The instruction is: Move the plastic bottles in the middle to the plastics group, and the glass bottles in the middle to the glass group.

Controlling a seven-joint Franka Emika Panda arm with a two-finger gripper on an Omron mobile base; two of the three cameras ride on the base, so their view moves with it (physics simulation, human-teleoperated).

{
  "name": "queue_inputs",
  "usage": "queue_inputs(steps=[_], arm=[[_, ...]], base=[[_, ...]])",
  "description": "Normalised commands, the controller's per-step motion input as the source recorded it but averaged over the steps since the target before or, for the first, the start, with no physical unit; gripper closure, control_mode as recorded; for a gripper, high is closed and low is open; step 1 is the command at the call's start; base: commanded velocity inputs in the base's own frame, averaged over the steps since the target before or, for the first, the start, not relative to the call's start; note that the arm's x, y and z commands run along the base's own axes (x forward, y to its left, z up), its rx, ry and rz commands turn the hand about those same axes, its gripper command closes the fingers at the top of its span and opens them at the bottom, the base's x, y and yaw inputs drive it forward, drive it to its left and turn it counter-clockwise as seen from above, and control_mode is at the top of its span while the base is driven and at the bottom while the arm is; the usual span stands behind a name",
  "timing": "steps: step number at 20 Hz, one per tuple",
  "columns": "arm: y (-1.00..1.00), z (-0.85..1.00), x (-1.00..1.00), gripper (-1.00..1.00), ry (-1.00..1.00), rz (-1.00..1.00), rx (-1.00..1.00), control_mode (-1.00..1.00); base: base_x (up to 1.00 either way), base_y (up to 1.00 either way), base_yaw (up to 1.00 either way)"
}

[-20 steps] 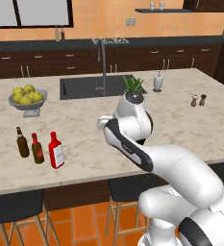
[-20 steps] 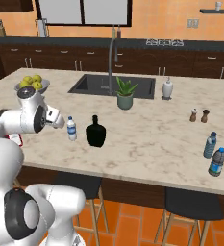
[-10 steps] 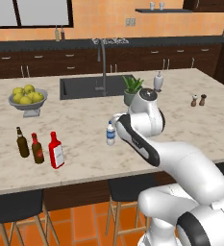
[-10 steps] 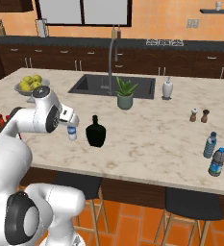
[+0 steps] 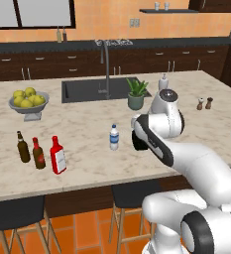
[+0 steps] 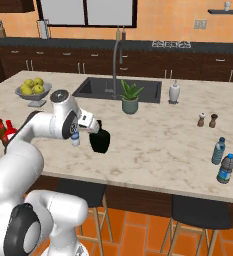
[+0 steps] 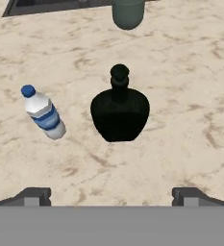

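Marble counter, gripper wide open, empty, lined up on black bottle. Water bottle just beside black bottle, so spread finger could clip it on approach, tip it over.

The arm swings from its nine o'clock side, near the flat red bottle, toward twelve o'clock over the middle of the counter. Its wide-open gripper now hangs just at the squat black bottle, with the small water bottle at that bottle's nine o'clock in the hand view.
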Motion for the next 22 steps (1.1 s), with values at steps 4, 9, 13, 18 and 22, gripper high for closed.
queue_inputs(steps=[4, 9, 13, 18, 22], arm=[[-0.33, 0.00, 0.35, -1.00, -0.04, 0.00, -0.04, -1.00], [-0.03, 0.00, 0.39, -1.00, -0.02, 0.00, 0.00, -1.00], [0.00, -0.06, 0.35, -1.00, 0.00, 0.00, 0.00, -1.00], [0.00, -0.19, 0.35, -1.00, 0.00, 0.00, -0.02, -1.00], [0.00, -0.21, 0.35, -1.00, 0.00, 0.00, -0.04, -1.00]], base=[[0.00, 0.00, 0.00], [0.00, 0.00, 0.00], [0.00, 0.00, 0.00], [0.00, 0.00, 0.00], [0.00, 0.00, 0.00]])
